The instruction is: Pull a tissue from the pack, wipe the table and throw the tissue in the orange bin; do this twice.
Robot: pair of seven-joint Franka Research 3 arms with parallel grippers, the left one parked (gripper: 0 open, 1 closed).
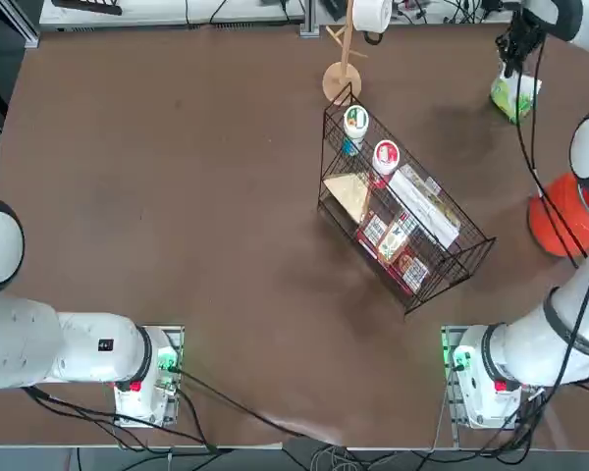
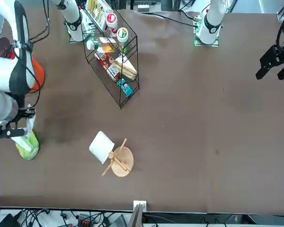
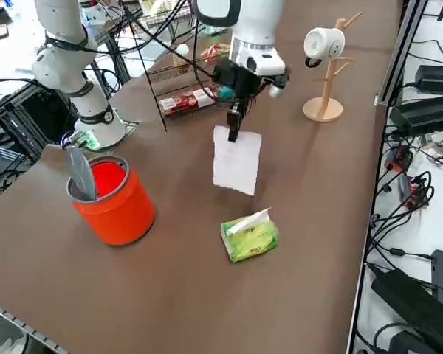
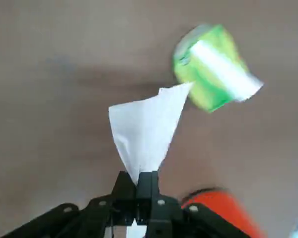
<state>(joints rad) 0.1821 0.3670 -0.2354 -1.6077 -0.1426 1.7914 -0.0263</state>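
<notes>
My right gripper (image 3: pixel 234 133) is shut on the top edge of a white tissue (image 3: pixel 238 164), which hangs as a flat sheet above the dark-brown table (image 3: pixel 317 221). In the right wrist view the fingers (image 4: pixel 148 179) pinch the tissue (image 4: pixel 144 131) at its narrow end. The green pack (image 3: pixel 249 236) lies on the table just below the sheet and apart from it, with more white tissue sticking out of its slot. It is also seen as the pack (image 4: pixel 211 69) and the pack (image 1: pixel 513 95). The orange bin (image 3: pixel 114 200) stands nearer the robot's base than the pack.
A black wire rack (image 1: pixel 402 221) full of packaged goods stands mid-table. Beyond it is a wooden mug tree (image 3: pixel 325 74) with a white mug hanging on it. A grey flap (image 3: pixel 80 173) leans in the bin's mouth. Cables and equipment run along the table's right edge.
</notes>
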